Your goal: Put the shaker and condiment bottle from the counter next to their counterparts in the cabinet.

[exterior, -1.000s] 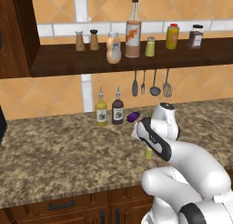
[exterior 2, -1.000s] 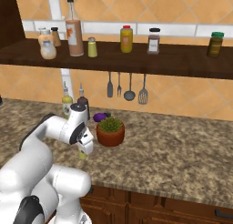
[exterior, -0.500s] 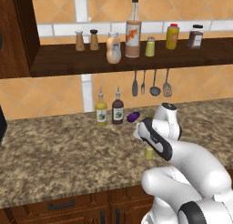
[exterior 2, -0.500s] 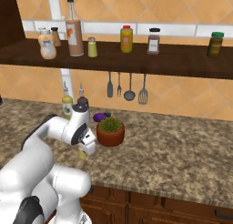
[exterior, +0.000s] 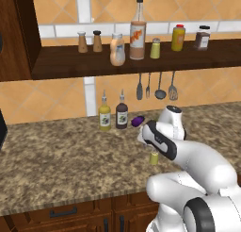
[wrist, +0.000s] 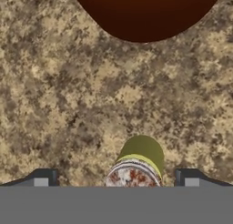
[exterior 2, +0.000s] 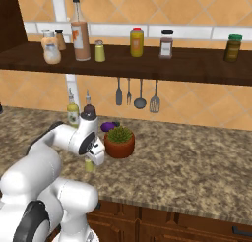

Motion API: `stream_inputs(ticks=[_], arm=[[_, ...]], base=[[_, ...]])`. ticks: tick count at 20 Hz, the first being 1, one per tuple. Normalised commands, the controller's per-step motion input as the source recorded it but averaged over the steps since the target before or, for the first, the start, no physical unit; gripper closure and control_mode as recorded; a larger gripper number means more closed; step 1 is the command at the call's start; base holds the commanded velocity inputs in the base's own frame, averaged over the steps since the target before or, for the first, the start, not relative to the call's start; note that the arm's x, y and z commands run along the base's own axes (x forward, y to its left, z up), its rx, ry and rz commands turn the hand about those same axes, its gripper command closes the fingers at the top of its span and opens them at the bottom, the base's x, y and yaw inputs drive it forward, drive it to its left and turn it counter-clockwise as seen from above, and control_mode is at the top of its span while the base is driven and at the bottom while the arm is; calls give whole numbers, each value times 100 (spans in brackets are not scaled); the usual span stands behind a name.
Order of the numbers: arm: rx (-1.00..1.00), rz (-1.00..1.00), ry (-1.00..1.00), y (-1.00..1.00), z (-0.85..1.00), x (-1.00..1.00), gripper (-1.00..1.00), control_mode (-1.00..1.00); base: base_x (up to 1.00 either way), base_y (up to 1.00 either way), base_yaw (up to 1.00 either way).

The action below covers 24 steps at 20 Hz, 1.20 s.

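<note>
The gripper [wrist: 116,180] is spread wide directly above the shaker [wrist: 138,161], which stands upright on the worktop [wrist: 54,95] between the fingertips [wrist: 42,178]. Contact with the shaker appears absent. The condiment bottle [exterior: 117,50] stands on the cabinet [exterior: 70,61] shelf beside the counterparts [exterior: 138,34].

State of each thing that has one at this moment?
gripper: open, fingertips either side of the shaker
shaker: upright on the counter, not gripped
condiment bottle: upright on the cabinet shelf, beside the tall spouted bottle
second shaker: upright on the shelf
</note>
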Motion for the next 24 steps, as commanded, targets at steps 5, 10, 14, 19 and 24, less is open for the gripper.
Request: stream_inputs(ticks=[5, 10, 14, 19, 24], arm=[[0, 0, 0, 0, 0, -11, -100, -100], [0, 0, 0, -3, -1, -9, 100, -100], [0, 0, 0, -8, 0, 0, 100, -100], [0, 0, 0, -3, -2, 0, 100, -100], [3, 1, -4, -1, 40, -8, 100, -100]], base=[[0, 0, 0], [0, 0, 0], [0, 0, 0], [0, 0, 0], [0, 0, 0]])
